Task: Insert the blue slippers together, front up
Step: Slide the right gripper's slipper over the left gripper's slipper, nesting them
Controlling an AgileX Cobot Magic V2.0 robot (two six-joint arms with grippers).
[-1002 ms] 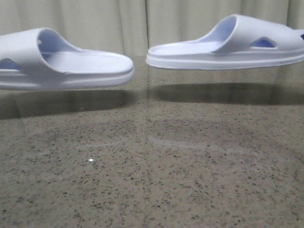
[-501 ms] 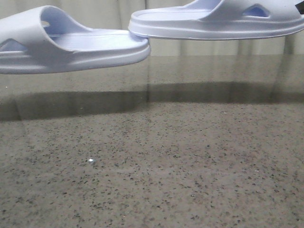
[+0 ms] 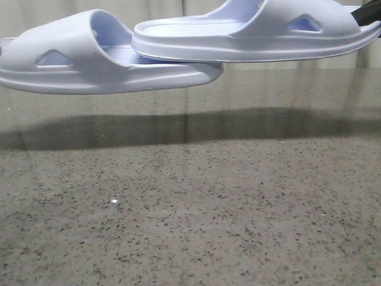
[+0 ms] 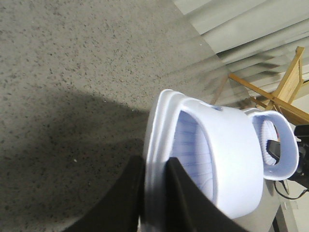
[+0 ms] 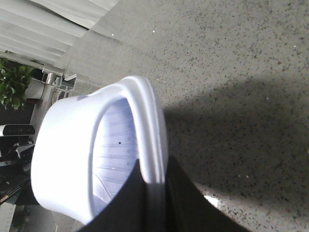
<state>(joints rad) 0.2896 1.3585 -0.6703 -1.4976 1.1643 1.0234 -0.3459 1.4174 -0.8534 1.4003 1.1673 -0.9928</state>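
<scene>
front view: blue slippers (image 3: pixel 178 50) overlapping above table (image 3: pixel 190 196), each sole edge pinched between closed jaws

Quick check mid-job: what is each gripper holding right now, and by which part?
Each holds one slipper off the table. The left gripper clamps the right slipper by its sole edge; the right gripper clamps the left slipper the same way.
</scene>
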